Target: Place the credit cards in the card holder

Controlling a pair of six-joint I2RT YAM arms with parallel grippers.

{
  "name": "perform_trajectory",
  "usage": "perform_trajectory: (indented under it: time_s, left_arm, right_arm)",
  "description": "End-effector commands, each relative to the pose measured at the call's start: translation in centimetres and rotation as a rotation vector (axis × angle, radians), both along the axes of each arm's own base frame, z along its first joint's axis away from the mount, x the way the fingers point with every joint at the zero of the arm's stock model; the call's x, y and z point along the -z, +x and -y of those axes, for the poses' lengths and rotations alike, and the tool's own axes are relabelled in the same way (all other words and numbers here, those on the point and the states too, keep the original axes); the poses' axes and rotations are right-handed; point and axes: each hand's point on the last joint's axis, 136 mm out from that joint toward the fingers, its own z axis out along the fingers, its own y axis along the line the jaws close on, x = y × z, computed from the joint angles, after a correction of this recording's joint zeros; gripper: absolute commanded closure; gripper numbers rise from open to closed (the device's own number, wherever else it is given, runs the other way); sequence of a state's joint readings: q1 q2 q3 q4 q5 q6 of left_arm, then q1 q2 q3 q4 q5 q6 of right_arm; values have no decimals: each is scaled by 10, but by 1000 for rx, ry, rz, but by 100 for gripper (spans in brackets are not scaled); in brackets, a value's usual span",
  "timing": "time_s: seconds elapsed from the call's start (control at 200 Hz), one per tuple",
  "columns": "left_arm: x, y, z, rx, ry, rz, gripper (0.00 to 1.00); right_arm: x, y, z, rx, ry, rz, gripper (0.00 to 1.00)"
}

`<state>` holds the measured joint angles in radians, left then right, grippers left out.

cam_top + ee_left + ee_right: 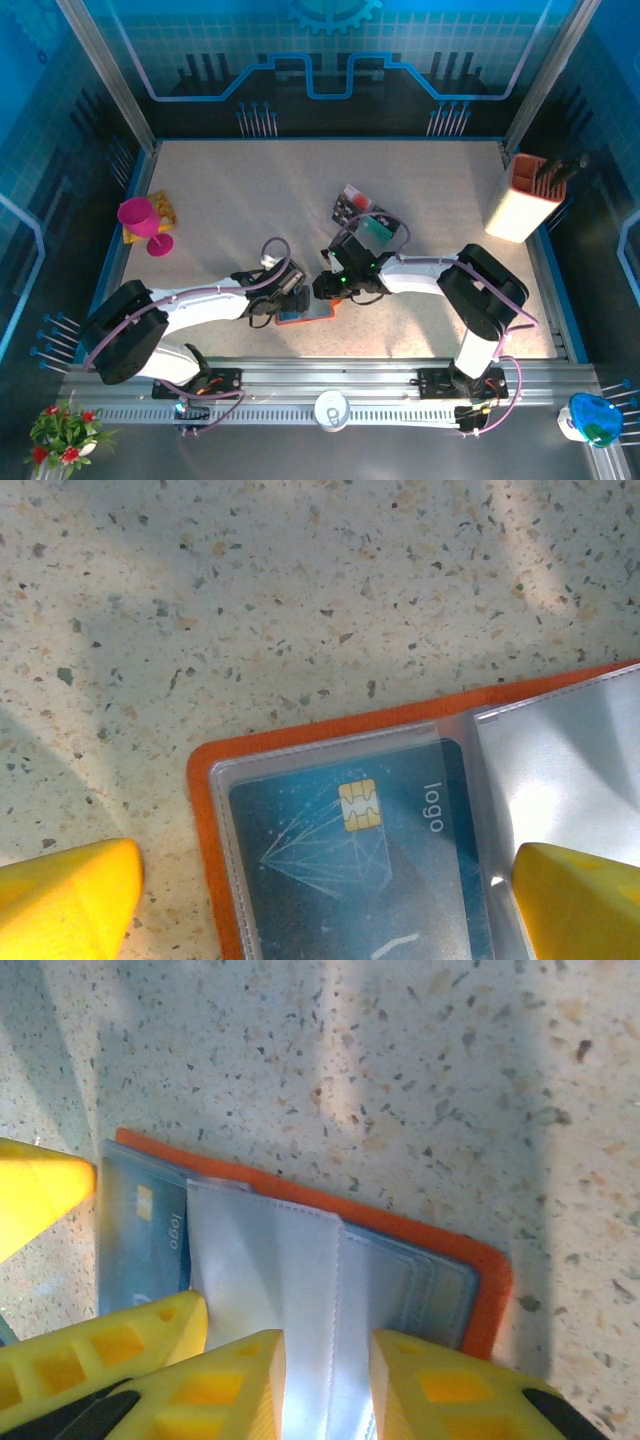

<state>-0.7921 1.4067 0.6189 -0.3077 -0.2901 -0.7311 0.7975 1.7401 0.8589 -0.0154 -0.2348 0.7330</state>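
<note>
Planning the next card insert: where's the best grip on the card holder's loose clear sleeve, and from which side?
Pinch the loose clear sleeve across its thickness, from above, at the end where the right gripper straddles it. The card holder lies open and flat on the table, so its orange rim offers little purchase; this thin leaf appears to be the one part lifting clear.

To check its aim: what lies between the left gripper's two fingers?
In the left wrist view, the open card holder lies between the left gripper's wide-open fingers, with a blue chip card under its clear sleeve.
</note>
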Motion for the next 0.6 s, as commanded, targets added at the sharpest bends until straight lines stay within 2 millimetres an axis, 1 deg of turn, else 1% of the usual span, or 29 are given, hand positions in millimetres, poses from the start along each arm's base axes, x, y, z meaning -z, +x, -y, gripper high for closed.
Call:
perform_trajectory:
  time_s: [0.0, 0.32, 0.335, 0.34, 0.355, 0.51, 0.595]
  left_arm:
    - [5, -7, 0, 5, -10, -17, 4]
    - [1, -6, 0, 3, -17, -4, 3]
    - [1, -6, 0, 2, -17, -5, 3]
    - [1, -6, 0, 1, -17, -4, 3]
    - [0, -5, 0, 1, -18, -2, 3]
    - [-5, -4, -2, -1, -17, 9, 3]
    - [-14, -3, -2, -5, -25, 30, 1]
  right_arm:
    - [-1, -3, -6, -24, 21, -20, 73]
    - [-15, -8, -15, -47, 75, -26, 83]
    - [-16, -8, -15, -47, 78, -26, 83]
    - [-21, -5, -19, -48, 89, -16, 83]
    - [-26, -2, -22, -50, 100, -7, 83]
    - [-34, -4, -26, -56, 120, -4, 84]
    - [-40, -6, -29, -60, 135, -2, 83]
